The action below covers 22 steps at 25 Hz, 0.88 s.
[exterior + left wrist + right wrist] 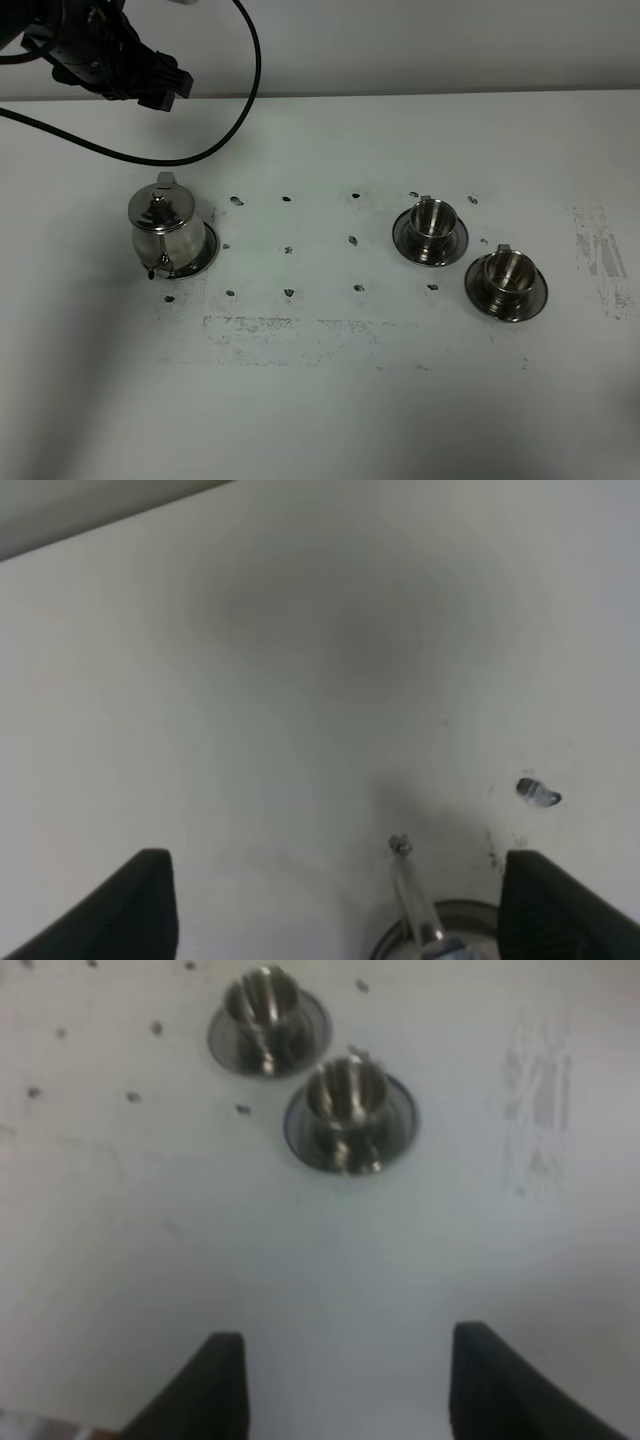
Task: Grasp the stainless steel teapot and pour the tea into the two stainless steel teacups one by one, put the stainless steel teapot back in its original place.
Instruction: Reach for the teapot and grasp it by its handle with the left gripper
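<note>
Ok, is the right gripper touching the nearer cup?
Apart. The right wrist view shows bare table between the right gripper and the nearer cup.

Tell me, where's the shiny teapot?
In the high view, the teapot sits on its saucer at the table's left, well apart from the nearest teacup on its right.

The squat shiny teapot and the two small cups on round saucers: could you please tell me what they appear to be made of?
The squat shiny teapot looks like polished steel: its rounded body mirrors dark and light patches. The nearer small cup and the farther small cup show the same mirror-bright metal, as do their round saucers, probably steel.
</note>
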Available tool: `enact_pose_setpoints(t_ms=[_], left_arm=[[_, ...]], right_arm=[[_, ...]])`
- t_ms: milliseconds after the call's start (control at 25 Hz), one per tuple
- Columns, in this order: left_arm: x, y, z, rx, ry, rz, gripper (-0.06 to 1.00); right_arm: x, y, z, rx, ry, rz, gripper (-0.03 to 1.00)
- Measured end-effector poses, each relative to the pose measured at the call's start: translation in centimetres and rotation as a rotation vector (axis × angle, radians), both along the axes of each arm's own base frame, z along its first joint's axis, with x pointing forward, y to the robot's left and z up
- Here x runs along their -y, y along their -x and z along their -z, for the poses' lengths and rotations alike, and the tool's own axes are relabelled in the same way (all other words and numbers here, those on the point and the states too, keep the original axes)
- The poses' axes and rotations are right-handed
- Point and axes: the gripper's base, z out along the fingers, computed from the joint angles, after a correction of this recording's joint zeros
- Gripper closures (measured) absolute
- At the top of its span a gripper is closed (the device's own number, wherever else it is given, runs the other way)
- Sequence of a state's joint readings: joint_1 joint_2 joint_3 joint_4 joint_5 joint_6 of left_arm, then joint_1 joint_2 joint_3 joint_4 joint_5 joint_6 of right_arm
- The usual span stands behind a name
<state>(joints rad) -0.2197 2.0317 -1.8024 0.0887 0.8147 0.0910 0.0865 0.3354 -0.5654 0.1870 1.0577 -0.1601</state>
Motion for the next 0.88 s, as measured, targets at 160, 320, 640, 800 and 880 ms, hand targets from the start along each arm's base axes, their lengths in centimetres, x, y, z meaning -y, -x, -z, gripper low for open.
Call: enact_pose_setpoints(t_ms=[160,320,640,800,880], left_arm=[[0.5,-0.4,0.2,-0.022,-0.005,0.006,0.30],[0.9,-0.7,0.5,-0.024,0.003,0.011,0.30],[1.0,-0.8,0.7,-0.026,0.001,0.025,0.30],[1.0,-0.9,0.7,-0.021,-0.001,0.030,0.30],[1.0,-0.9,0.7,-0.016,-0.001,0.032,0.30]], right_arm=[[0.4,1.9,0.8,0.026,0.028,0.011,0.58],[0.8,3.9,1.1,0.139,0.035,0.033,0.63],[1.8,5.4,1.3,0.220,-0.025,0.190,0.71],[2.1,5.3,1.2,0.219,-0.041,0.233,0.74],[2.0,5.4,1.2,0.217,-0.051,0.233,0.75]])
